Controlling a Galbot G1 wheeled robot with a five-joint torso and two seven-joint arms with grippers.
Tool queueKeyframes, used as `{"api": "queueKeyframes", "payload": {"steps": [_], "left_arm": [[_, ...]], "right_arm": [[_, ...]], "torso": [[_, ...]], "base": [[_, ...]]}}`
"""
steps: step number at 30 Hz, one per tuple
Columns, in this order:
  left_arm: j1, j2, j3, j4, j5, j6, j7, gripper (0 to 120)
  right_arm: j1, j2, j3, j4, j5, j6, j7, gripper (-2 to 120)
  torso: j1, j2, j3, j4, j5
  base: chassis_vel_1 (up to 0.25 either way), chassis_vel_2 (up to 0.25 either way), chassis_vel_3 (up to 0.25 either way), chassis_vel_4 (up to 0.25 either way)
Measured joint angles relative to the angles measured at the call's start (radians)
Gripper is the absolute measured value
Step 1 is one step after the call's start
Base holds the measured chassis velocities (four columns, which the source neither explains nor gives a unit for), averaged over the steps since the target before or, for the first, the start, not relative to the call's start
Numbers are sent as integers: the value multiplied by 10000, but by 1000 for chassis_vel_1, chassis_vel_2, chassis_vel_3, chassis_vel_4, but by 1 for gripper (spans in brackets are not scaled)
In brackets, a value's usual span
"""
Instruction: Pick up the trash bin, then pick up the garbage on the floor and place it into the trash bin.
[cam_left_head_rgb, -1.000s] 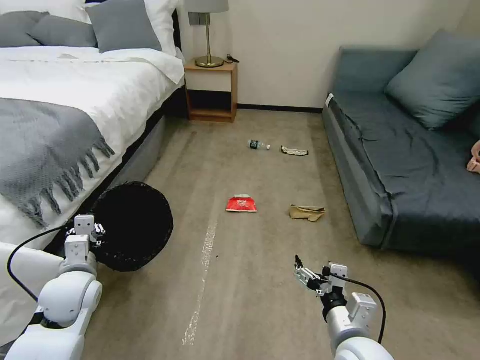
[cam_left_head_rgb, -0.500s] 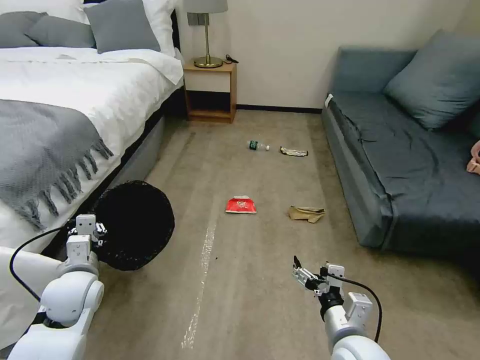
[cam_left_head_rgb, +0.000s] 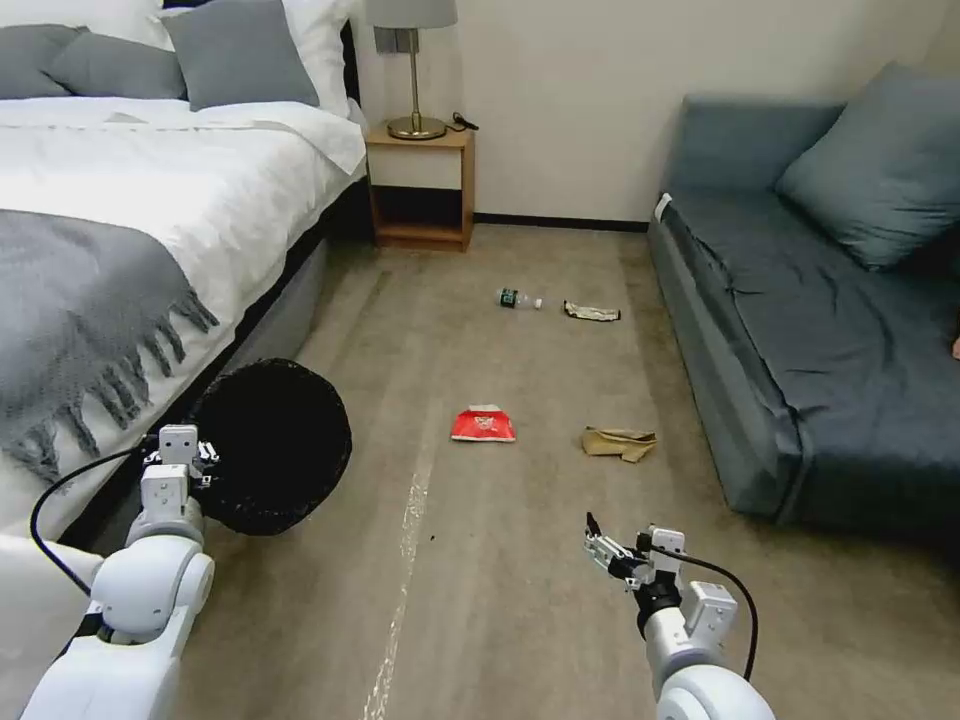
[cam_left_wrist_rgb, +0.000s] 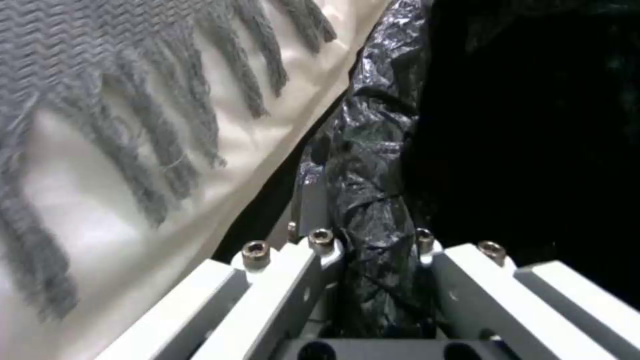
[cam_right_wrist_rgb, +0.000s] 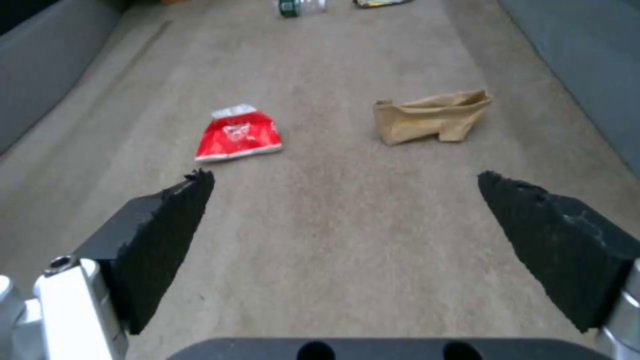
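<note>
Black-lined trash bin (cam_left_head_rgb: 272, 445) apparently pinched by left gripper (cam_left_head_rgb: 178, 462); right gripper (cam_right_wrist_rgb: 347, 235) fingers spread.

Black crinkled liner on the bin (cam_left_head_rgb: 272, 448). Red packet (cam_left_head_rgb: 483, 424), brown paper bag (cam_left_head_rgb: 619, 442), green label on the clear bottle (cam_left_head_rgb: 517, 298). Beige floor (cam_left_head_rgb: 500, 580). White bed (cam_left_head_rgb: 150, 190), grey fringed blanket (cam_left_head_rgb: 80, 310). Slate-blue sofa (cam_left_head_rgb: 810, 300). Black pads (cam_right_wrist_rgb: 167, 235) on white end effectors.

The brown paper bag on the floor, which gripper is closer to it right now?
Right. The right gripper hangs open above the carpet just short of the brown paper bag; the left gripper is far across, by the bed, shut on the trash bin rim.
</note>
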Motion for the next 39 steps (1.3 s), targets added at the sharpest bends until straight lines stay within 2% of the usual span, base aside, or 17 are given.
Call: {"api": "queueKeyframes", "payload": {"steps": [39], "left_arm": [[-102,-41,87,258,-194,-32,119,3]], "right_arm": [[36,38,-71,-553,-236,283,-34,100]], "torso": [[0,0,0,0,0]], "base": [[-116,118,114,-115]]}}
